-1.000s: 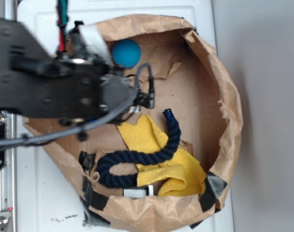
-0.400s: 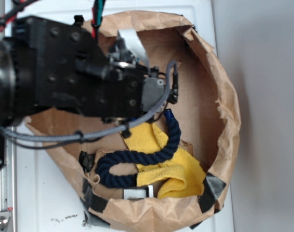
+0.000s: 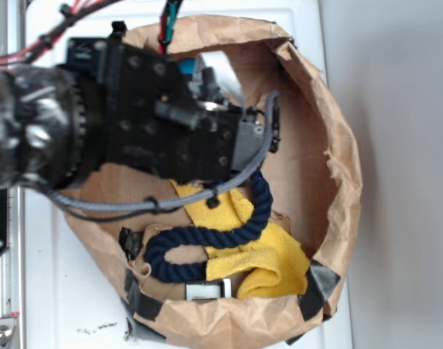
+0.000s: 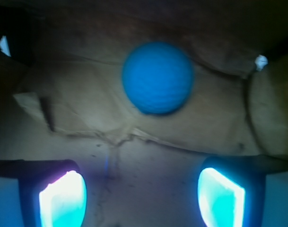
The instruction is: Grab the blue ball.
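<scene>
Blue ball: from the wrist view, the blue ball (image 4: pixel 158 78) sits plainly on the brown paper floor, ahead of the fingers and roughly centred between them, touching neither. From the exterior view only a sliver of teal (image 3: pixel 190 66) peeps out past the arm's top edge, near the bag's upper rim.

Gripper: the gripper (image 4: pixel 141 196) has its jaws spread wide, nothing between them; the two pads (image 4: pixel 63 198) glow pale cyan at the bottom corners of the wrist view. In the exterior view the fingers are hidden under the black arm (image 3: pixel 134 123), so their stance cannot be read there.

Paper bag: the exterior view shows the rolled-down brown paper bag (image 3: pixel 337 145) partly hidden by the arm, with dark tape on its lower rim; the wrist view shows only creased paper.

Rope: a dark navy rope (image 3: pixel 228 236) curls across the lower half of the bag, seen only from outside.

Cloth: a yellow cloth (image 3: pixel 272 258) lies under and beside the rope, well away from the ball.
</scene>
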Robot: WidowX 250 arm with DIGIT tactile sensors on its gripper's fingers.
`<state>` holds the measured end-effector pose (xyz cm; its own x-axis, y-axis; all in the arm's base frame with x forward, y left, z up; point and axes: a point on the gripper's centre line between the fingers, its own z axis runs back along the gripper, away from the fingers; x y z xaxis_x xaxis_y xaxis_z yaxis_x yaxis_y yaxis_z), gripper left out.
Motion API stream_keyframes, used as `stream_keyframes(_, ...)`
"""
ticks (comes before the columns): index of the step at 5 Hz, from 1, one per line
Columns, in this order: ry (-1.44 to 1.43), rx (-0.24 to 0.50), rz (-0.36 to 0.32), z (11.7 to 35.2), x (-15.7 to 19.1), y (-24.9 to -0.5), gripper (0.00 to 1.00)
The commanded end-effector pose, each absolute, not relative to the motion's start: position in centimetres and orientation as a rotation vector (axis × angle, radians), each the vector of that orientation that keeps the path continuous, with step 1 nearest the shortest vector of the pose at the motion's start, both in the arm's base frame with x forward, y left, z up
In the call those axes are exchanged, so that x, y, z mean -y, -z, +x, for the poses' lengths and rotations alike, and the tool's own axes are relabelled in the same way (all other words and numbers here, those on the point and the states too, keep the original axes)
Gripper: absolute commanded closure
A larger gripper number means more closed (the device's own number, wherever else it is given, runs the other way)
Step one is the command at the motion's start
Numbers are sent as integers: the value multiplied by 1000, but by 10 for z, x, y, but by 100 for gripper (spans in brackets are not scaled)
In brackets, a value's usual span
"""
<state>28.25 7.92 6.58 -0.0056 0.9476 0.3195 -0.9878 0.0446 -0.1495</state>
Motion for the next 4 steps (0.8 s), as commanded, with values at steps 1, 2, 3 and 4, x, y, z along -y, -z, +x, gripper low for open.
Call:
stream_keyframes(1,-1557,467,160,278,-105,-75,0)
stream_keyframes(2,-1576,467,232,274,-120,-65,0)
stream_keyframes(3,-1558,423,210,258,-116,-74,0)
stream_keyframes(4,-1553,429,203,249,-117,-81,0)
